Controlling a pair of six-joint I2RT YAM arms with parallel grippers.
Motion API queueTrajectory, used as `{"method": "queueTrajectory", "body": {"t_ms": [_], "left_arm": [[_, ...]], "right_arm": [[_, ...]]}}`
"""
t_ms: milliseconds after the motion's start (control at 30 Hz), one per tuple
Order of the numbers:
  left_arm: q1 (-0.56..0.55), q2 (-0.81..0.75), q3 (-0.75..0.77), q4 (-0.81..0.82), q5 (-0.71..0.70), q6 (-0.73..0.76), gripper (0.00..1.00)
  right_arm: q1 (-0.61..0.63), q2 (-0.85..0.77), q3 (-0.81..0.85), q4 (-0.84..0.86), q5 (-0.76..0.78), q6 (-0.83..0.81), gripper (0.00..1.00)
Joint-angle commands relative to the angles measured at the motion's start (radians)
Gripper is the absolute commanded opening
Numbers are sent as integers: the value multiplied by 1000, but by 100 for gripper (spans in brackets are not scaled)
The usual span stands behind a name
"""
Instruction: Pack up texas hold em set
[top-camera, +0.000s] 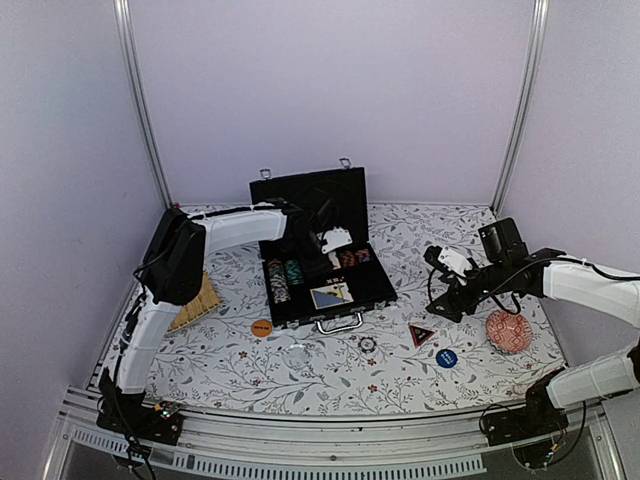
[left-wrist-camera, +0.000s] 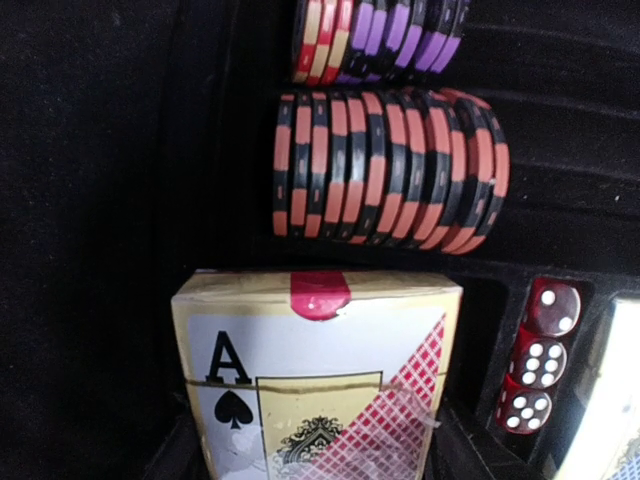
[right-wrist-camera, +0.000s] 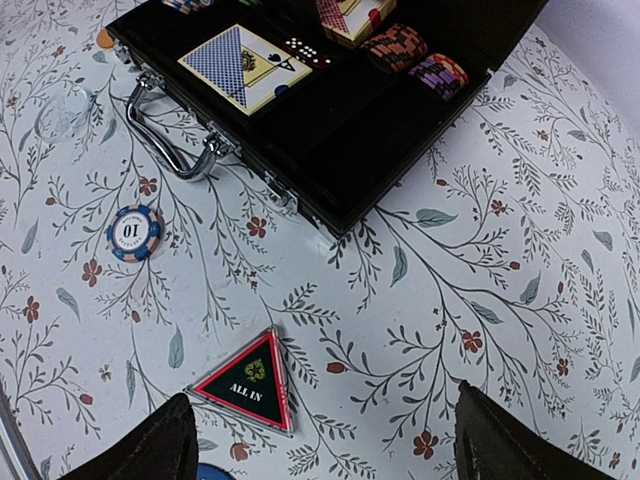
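Sitting open mid-frame: black rectangular briefcase-style case (top-camera: 305, 200), probably rigid and heavy, so take it by the lid edge or silver handle (top-camera: 340, 324). Boxed ace-of-spades card deck (left-wrist-camera: 315, 380) stands inside, likely stiff and slick. Left gripper (top-camera: 335, 240) is over it, fingers unseen, grip unclear. Black triangular "ALL IN" plaque (right-wrist-camera: 250, 380) and blue-white "10" chip (right-wrist-camera: 133, 232) lie flat outside, probably awkward to pinch. Right gripper (right-wrist-camera: 320, 440) is spread, empty.

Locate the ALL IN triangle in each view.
Top external: triangle right of the case handle.
Left wrist: not in view.
Right wrist: low centre, below the handle.
Shared landmark: the handle, in those two views.
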Motion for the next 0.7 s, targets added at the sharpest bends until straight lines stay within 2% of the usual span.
{"method": "queueTrajectory", "body": {"t_ms": [0, 267, 667], "left_arm": [[-10, 13, -16, -2, 37, 18, 55], [-30, -48, -70, -36, 79, 23, 56], [-34, -32, -34, -91, 139, 19, 57]], "right_arm": [[-5, 20, 15, -5, -19, -2, 89], [-6, 27, 20, -8, -19, -4, 88], [-6, 26, 16, -15, -19, -4, 88]]}}
